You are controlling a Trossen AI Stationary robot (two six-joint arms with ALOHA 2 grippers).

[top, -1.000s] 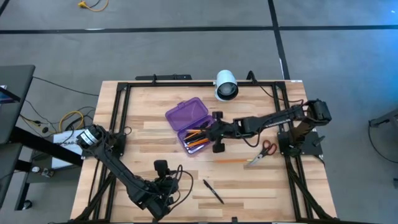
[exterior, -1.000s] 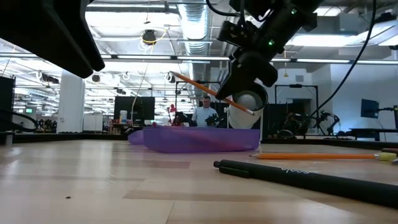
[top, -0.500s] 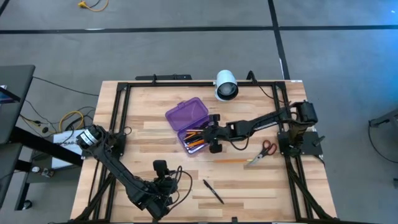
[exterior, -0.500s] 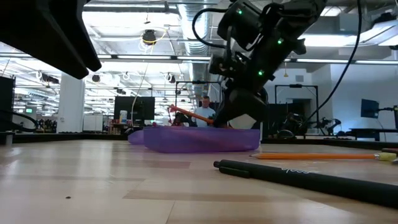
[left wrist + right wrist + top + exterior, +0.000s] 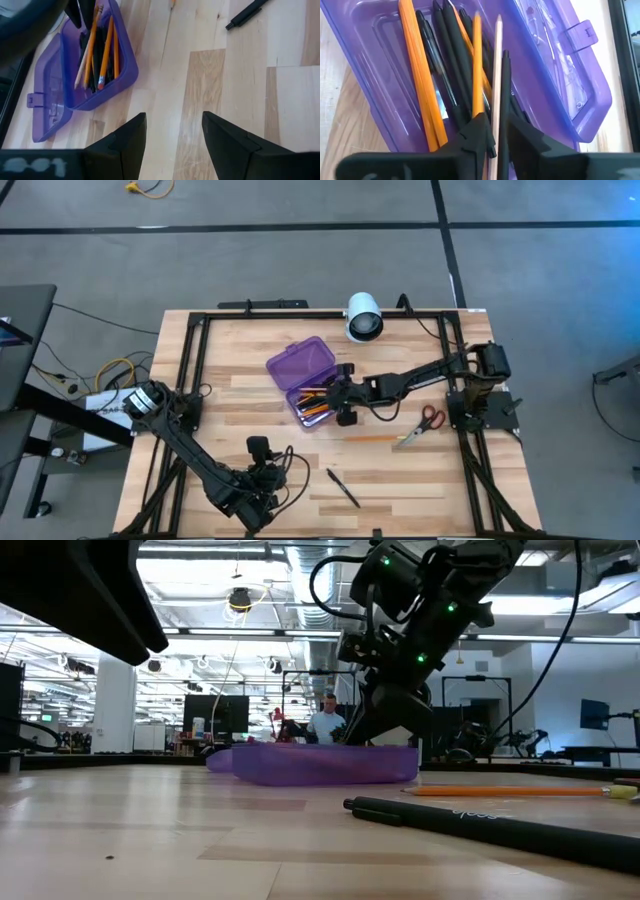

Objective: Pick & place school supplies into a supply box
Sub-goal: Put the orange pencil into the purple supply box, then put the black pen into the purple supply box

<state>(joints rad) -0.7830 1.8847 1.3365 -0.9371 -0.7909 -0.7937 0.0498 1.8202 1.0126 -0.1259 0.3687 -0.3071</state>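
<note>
The supply box (image 5: 303, 380), translucent purple, lies open at the table's middle; several orange pencils and black pens (image 5: 427, 85) lie in its tray. My right gripper (image 5: 338, 402) reaches slanting down into the tray (image 5: 325, 762), open a little. A pale pencil (image 5: 496, 75) lies in the tray and runs between its fingers. A black pen (image 5: 343, 487), an orange pencil (image 5: 370, 438) and red-handled scissors (image 5: 425, 424) lie flat on the table. My left gripper (image 5: 174, 140) hangs open over bare wood near the front edge (image 5: 272, 477). My right gripper stands with one finger (image 5: 479, 131) on each side of the pale pencil's near end (image 5: 494, 150), slanting down from the table's right side and lying along it. I cannot tell whether either finger touches the pencil.
A white cylindrical camera (image 5: 363, 317) stands at the far edge behind the box. A black frame (image 5: 195, 360) runs round the tabletop. The pen (image 5: 480, 825) and the orange pencil (image 5: 520, 791) lie nearer the front edge than the box. Bare wood lies left of the box.
My right gripper has come down and toward the table's left into the box's tray. The orange pencil that stuck out slanting above the box has sunk with it and no longer shows over the box's wall in the low view.
</note>
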